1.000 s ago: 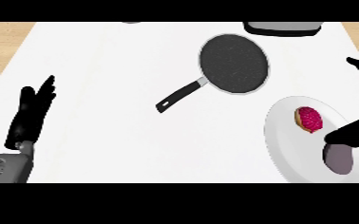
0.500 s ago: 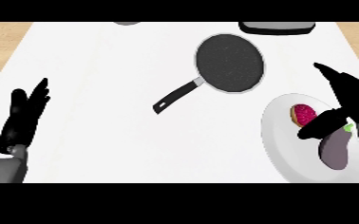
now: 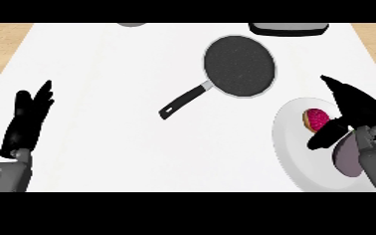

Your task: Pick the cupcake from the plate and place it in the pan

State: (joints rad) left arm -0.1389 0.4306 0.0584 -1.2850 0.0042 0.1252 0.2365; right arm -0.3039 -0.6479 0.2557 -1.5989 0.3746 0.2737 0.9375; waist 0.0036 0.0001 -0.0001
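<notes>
Counter (image 3: 110, 79): white top, fills most of head view; tan strips at far L and R corners.
Plate (image 3: 294, 149): white, round, lower R, partly cut by R edge.
Pan (image 3: 239, 65): dark, round, light rim, upper centre-R; nothing inside. Black handle runs down-L, ends near mid counter. Sits just beside plate's upper-L rim, apart from it.
Right hand (image 3: 351, 107): black, over plate's R half, fingers straight, spread up-L, thumb angled down-L below cupcake. Released, grasping nothing (cupcake lies in gap betw. thumb and fingers, contact not clear). Grey forearm below, at R edge.
Left hand (image 3: 26, 122): black, far L, fingers up and relaxed, resting; holds nothing. Grey forearm at lower-L corner.
Dark obj. w/ light rim (image 3: 288, 28): top edge, R of centre, partly cut off; type can't tell.
Cupcake (image 3: 317, 120): pink top, pale edge, on plate, upper-L part.
Grey round obj. (image 3: 132, 24): top edge, only a sliver shows.
</notes>
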